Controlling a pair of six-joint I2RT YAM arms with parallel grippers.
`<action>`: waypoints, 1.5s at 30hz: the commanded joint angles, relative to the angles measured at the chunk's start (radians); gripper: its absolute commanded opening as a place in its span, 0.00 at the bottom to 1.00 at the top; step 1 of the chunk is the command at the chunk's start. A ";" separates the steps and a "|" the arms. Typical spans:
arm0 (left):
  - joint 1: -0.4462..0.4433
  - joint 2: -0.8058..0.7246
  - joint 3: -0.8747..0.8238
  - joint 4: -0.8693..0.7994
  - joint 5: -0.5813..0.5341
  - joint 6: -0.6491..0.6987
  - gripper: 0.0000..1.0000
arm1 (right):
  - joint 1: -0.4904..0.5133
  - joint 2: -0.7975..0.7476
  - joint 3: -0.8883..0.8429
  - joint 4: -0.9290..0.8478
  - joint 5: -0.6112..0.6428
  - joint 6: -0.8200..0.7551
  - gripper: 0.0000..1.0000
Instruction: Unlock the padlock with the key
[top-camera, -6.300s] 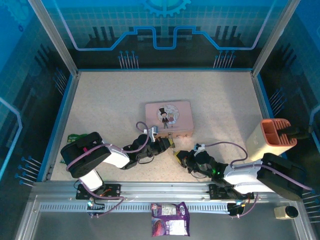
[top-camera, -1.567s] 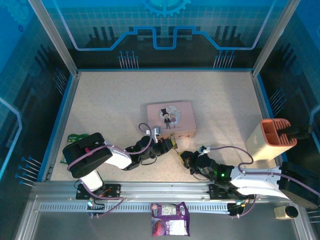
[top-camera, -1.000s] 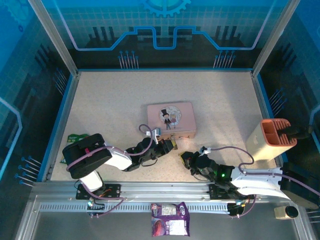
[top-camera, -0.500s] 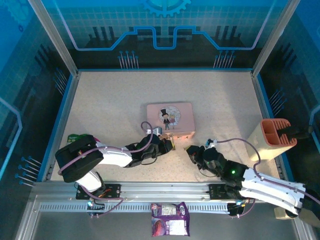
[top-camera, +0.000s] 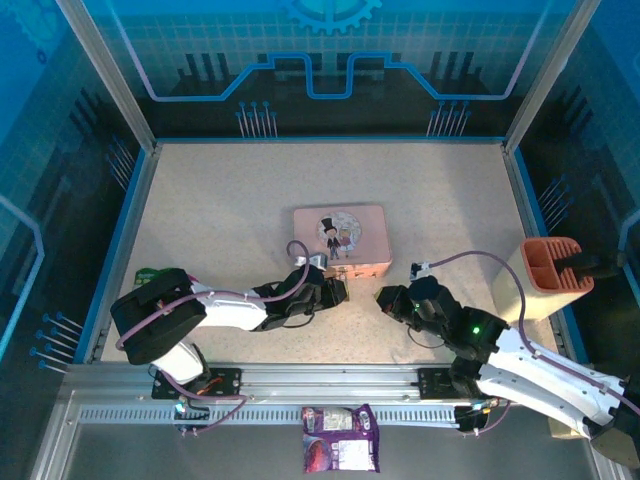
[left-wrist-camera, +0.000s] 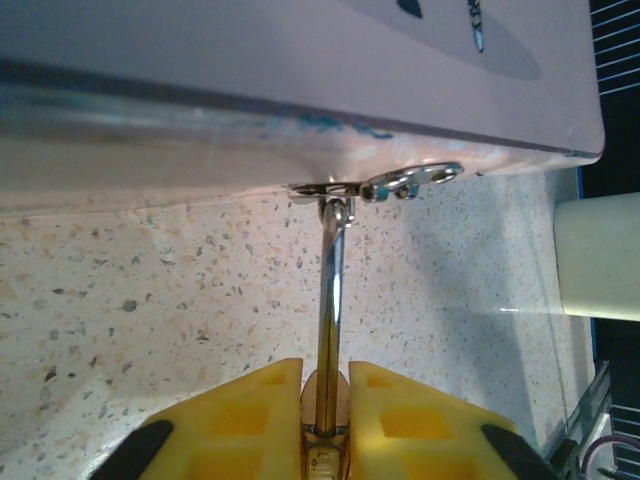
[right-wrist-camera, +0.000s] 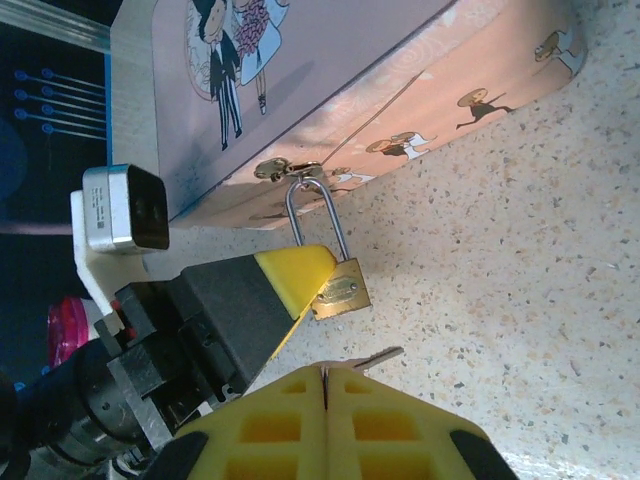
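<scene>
The small brass padlock (right-wrist-camera: 340, 285) hangs by its thin silver shackle (left-wrist-camera: 330, 290) from the hasp (left-wrist-camera: 400, 183) on the front of the pink box (top-camera: 340, 238). My left gripper (left-wrist-camera: 325, 385) is shut on the padlock body, one yellow finger on each side, and the shackle runs straight up to the hasp. In the right wrist view a left finger (right-wrist-camera: 290, 280) covers part of the padlock. My right gripper (right-wrist-camera: 324, 372) is shut on the key (right-wrist-camera: 375, 357). Its silver blade pokes out to the right, a little below the padlock and apart from it. From above, the right gripper (top-camera: 385, 297) sits just right of the left gripper (top-camera: 337, 292).
A cream and orange holder (top-camera: 545, 278) stands at the right edge. A purple snack packet (top-camera: 340, 450) lies on the front rail. Something green (top-camera: 150, 273) lies by the left wall. Blue walls ring the speckled table (top-camera: 240, 200).
My right arm has swung forward and to the right, carrying the key up level with the padlock. My left arm has stayed almost in place, still on the padlock.
</scene>
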 joint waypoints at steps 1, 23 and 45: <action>0.009 0.006 0.004 -0.098 -0.005 0.033 0.21 | -0.010 0.003 0.016 -0.042 -0.017 -0.071 0.00; 0.007 -0.387 -0.228 0.387 0.330 0.905 0.45 | -0.020 0.033 0.190 -0.030 -0.135 -0.263 0.00; 0.056 -0.208 -0.179 0.639 0.506 1.235 0.36 | 0.041 0.010 0.224 0.087 -0.212 -0.280 0.00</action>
